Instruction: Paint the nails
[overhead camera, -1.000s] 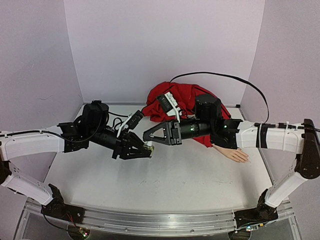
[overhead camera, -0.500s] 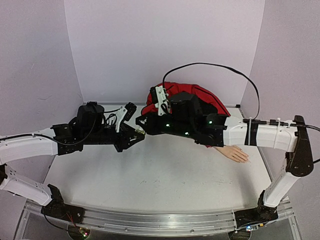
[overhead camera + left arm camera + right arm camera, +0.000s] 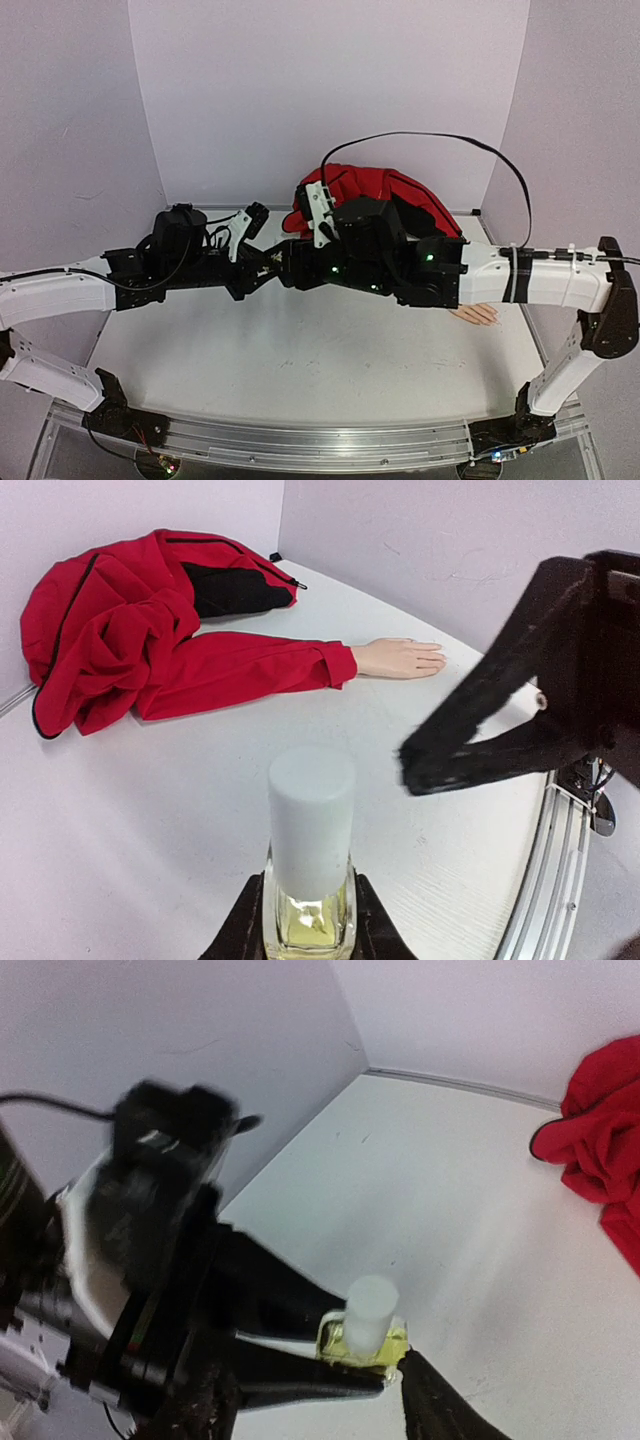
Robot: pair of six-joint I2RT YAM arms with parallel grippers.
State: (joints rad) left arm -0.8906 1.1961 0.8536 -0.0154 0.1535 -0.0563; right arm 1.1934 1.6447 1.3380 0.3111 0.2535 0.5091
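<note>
The left gripper (image 3: 308, 925) has its fingers (image 3: 243, 930) closed tight on the glass body of a small clear yellowish bottle (image 3: 310, 900). It holds the bottle with its white cap (image 3: 311, 815) on, well apart from the red jacket (image 3: 150, 630), out on the left arm's side of it. The right gripper (image 3: 312, 1380) is at the bottle too. Its fingers (image 3: 425, 1400) are parted to either side of the bottle and grip nothing. The jacket lies heaped on the counter (image 3: 150, 810) with one sleeve stretched out. A pale mannequin hand (image 3: 400, 658) sticks out of that sleeve's cuff and lies flat on the counter. The nails (image 3: 437, 660) are at its fingertips, the part farthest from the jacket, and are too small to make out.
</note>
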